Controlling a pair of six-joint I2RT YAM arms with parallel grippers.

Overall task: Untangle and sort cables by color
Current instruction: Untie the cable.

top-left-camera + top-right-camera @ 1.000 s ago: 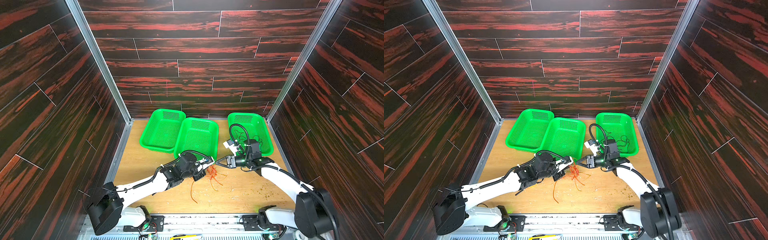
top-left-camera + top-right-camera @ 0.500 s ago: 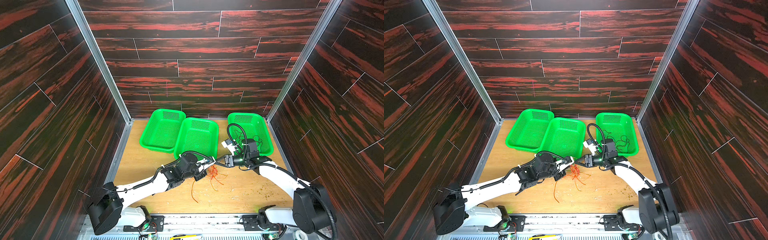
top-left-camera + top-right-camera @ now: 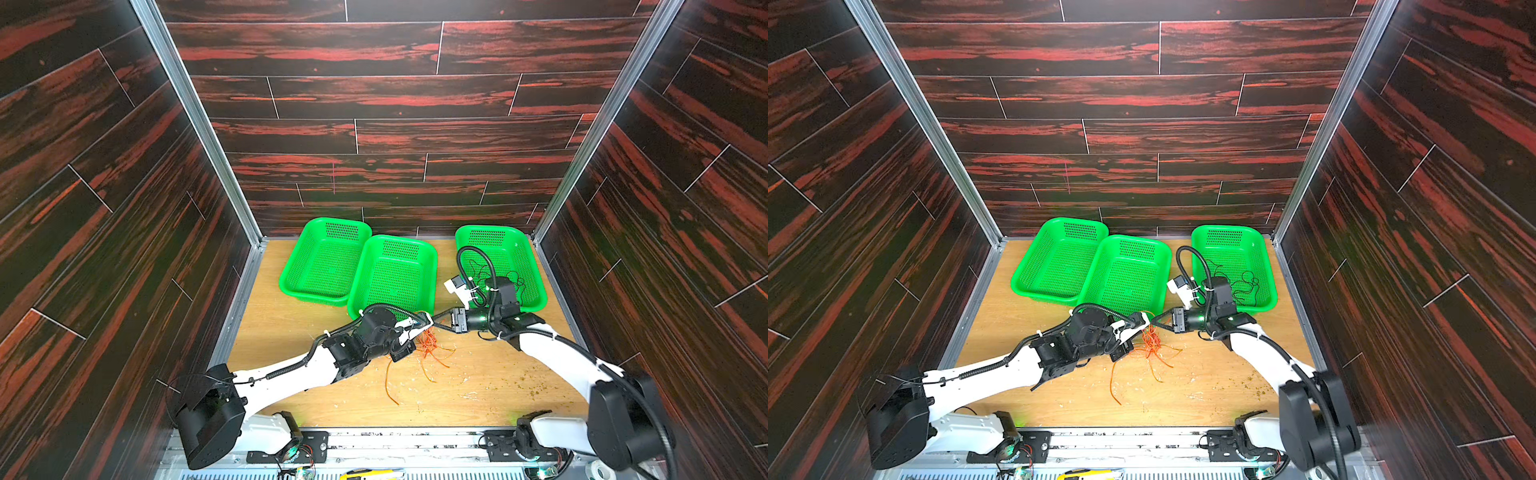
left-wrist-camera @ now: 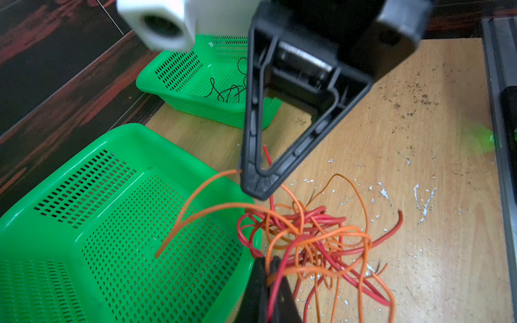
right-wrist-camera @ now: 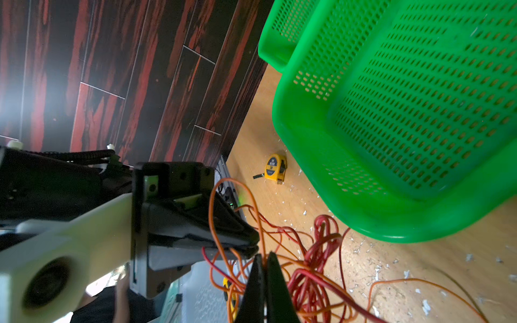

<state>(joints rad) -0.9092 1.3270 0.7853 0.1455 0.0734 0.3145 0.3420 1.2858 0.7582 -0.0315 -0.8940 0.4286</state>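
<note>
A tangle of orange and red cables (image 3: 430, 347) (image 3: 1152, 345) hangs from my left gripper above the wooden table in front of the middle basket. My left gripper (image 4: 268, 264) (image 3: 426, 323) is shut on orange and red strands at the top of the tangle (image 4: 313, 237). My right gripper (image 5: 264, 256) (image 3: 435, 323) meets it tip to tip and is shut on an orange cable (image 4: 195, 193) whose loose end arcs over the middle basket. Thin black cables (image 3: 478, 268) (image 4: 226, 92) lie in the right basket.
Three green baskets stand at the back: the left basket (image 3: 336, 220) and middle basket (image 3: 399, 237) overlap, the right basket (image 3: 490, 227) stands apart. A yellow tape measure (image 5: 274, 167) lies on the table near the left wall. Dark wood walls enclose three sides.
My right gripper has gone from open to shut on an orange strand. The left arm has held still.
</note>
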